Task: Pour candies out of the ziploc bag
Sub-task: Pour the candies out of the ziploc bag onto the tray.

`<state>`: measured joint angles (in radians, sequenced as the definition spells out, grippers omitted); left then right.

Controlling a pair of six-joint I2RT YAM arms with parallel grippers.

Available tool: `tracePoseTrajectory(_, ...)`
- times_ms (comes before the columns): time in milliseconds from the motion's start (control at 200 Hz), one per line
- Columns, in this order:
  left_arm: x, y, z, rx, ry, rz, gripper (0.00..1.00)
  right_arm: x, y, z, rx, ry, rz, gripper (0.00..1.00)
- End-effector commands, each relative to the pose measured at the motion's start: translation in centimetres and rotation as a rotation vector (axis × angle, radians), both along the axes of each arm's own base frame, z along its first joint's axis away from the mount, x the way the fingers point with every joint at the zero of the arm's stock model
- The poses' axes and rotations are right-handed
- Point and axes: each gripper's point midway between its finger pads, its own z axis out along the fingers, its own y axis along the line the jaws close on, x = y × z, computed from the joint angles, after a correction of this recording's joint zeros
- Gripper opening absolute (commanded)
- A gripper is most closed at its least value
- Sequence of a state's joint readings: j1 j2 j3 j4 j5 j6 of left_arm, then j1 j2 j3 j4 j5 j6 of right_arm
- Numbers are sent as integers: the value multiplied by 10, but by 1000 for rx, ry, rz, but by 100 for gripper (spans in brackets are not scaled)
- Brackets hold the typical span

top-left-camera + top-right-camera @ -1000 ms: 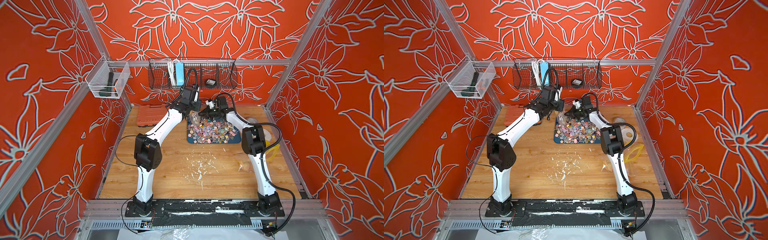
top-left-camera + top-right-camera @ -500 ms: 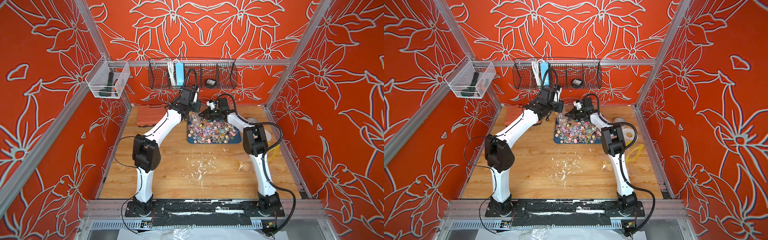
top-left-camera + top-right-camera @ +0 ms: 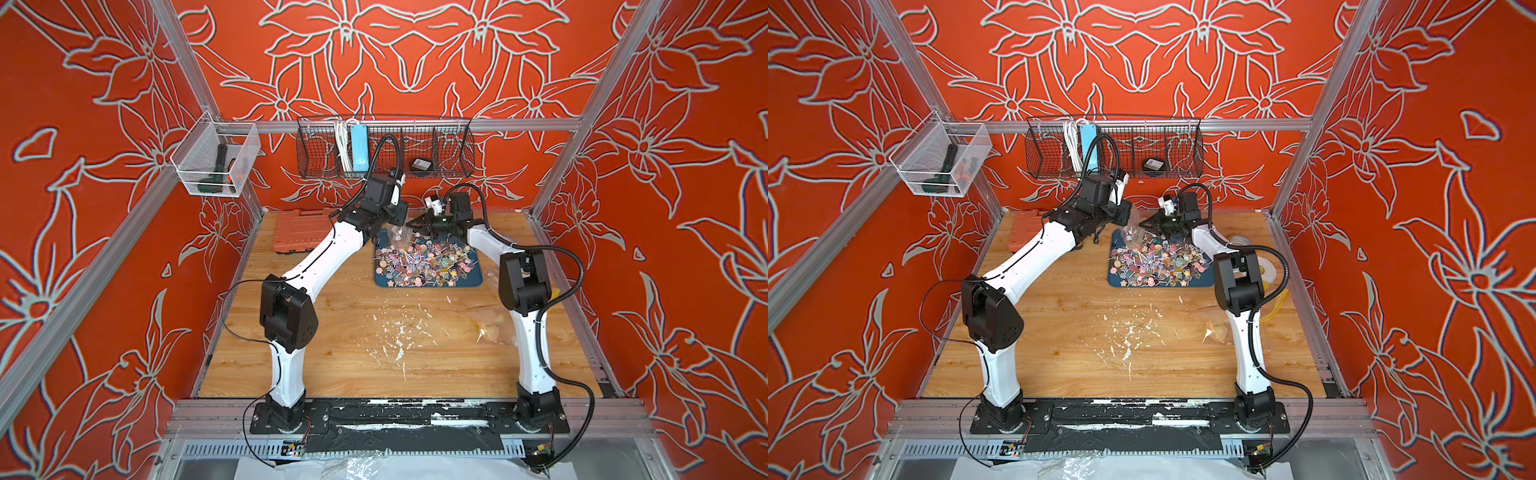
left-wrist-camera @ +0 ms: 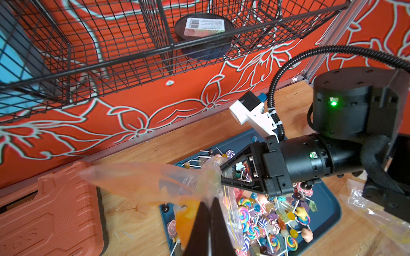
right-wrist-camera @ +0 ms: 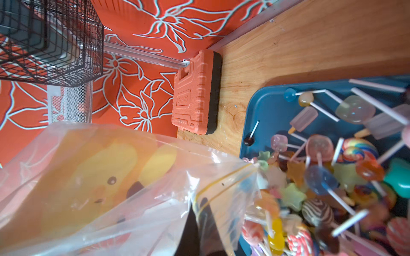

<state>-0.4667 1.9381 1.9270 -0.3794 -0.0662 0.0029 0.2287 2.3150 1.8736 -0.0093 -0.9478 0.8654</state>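
Ziploc bag [image 5: 99, 177]: printed face shows only in right wrist view.

My wooden tabletop [image 3: 332, 361] carries: a blue tray [image 3: 473, 281] at the back, an orange tool case [image 3: 297, 232] back-left, white scraps [image 3: 399, 340] mid-board, and crumpled clear plastic [image 3: 492, 326] at the right.

Clear ziploc bag [image 4: 144, 181] aloft; multicol. candies [image 3: 424, 264] in heap on blue tray [image 3: 471, 279]

A white barcode label [image 4: 205, 24] on the round black tub [image 4: 204, 46] in the wire basket [image 4: 88, 55] is too small to read, and the raised lettering [image 5: 182, 99] on the orange case [image 5: 195, 73] is illegible.
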Motion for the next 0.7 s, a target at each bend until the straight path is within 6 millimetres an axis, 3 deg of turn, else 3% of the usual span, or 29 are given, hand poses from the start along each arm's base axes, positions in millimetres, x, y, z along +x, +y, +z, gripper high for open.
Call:
tracePoseTrajectory(0,-10,1,72,-73,-178,-13,0,-2,-16,-22,-41,58,-50,0)
tracePoseTrajectory(400,-15,-9,64,-73,-160,-29,0,-16,-47,-36,-56,82,-100,0)
tracePoseTrajectory(696,-35,-33,64,-61,-150,-87,0,-22,-69,-34,-53,79,-131,0)
